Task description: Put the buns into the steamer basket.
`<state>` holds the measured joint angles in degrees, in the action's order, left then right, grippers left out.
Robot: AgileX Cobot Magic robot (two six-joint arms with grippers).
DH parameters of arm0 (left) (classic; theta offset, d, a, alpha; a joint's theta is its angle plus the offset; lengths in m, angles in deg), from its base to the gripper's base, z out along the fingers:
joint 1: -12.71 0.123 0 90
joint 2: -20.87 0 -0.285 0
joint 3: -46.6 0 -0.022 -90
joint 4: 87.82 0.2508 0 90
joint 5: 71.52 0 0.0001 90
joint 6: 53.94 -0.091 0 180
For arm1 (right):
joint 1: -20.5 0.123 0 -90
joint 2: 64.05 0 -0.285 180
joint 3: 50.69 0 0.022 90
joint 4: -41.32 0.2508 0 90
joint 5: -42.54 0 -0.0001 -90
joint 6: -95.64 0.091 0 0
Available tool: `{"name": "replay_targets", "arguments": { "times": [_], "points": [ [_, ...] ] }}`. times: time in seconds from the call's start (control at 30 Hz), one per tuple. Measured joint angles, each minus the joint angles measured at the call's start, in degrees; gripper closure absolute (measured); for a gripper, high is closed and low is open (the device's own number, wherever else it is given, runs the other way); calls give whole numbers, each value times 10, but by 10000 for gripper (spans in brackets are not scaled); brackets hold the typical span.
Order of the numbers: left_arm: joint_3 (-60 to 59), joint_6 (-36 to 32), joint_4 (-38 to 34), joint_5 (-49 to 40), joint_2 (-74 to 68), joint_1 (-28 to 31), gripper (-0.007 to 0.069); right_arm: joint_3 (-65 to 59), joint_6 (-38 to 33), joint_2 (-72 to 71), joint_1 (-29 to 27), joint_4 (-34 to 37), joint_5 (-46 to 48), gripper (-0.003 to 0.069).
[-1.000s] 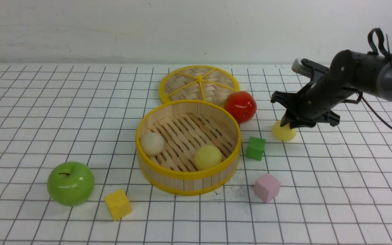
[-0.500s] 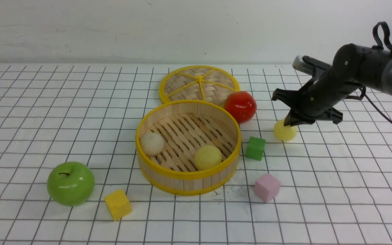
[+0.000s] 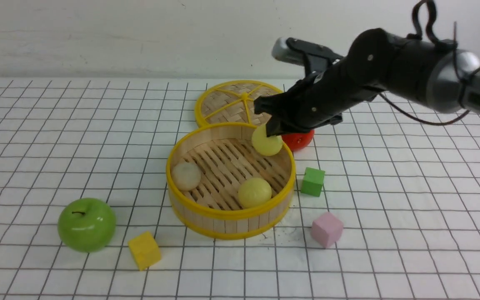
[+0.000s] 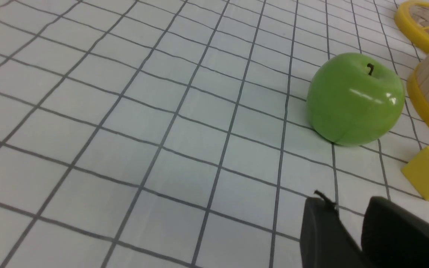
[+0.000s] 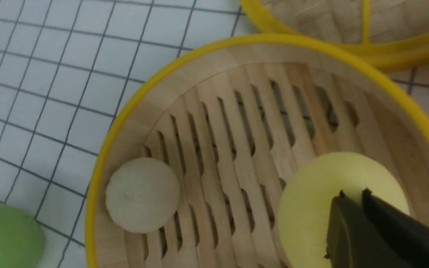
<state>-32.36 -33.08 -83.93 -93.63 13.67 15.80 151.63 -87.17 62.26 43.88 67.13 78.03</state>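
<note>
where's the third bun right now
In the front view the third bun hangs in the right tool, above the far right part of the steamer basket, just in front of the red apple.

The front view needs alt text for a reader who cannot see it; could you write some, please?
The right hand holds a pale yellow bun over the far side of the steamer basket, which already holds a beige-white bun and another yellow bun. Apples, cubes and the lid lie around it.
</note>
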Motion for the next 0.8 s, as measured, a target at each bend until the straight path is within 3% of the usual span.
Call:
{"name": "replay_targets", "arguments": {
  "times": [0.2,0.3,0.33,0.37,0.43,0.53,0.67,0.8],
  "points": [
    [0,0,0,0,0,0,459,0,-2,31,12,-23,-15,557],
    [0,0,0,0,0,0,456,0,-2,31,11,-35,-16,464],
    [0,0,0,0,0,0,453,0,-2,24,9,-44,-14,391],
    [0,0,0,0,0,0,452,0,-2,21,9,-44,-14,382],
    [0,0,0,0,0,0,449,0,-2,-7,1,-59,9,267],
    [0,0,0,0,0,0,445,0,-2,-59,-10,-77,54,198],
    [0,0,0,0,0,0,442,0,3,-137,-21,-117,123,172],
    [0,0,0,0,0,0,440,0,38,-271,-22,-198,215,204]
  ]
}}
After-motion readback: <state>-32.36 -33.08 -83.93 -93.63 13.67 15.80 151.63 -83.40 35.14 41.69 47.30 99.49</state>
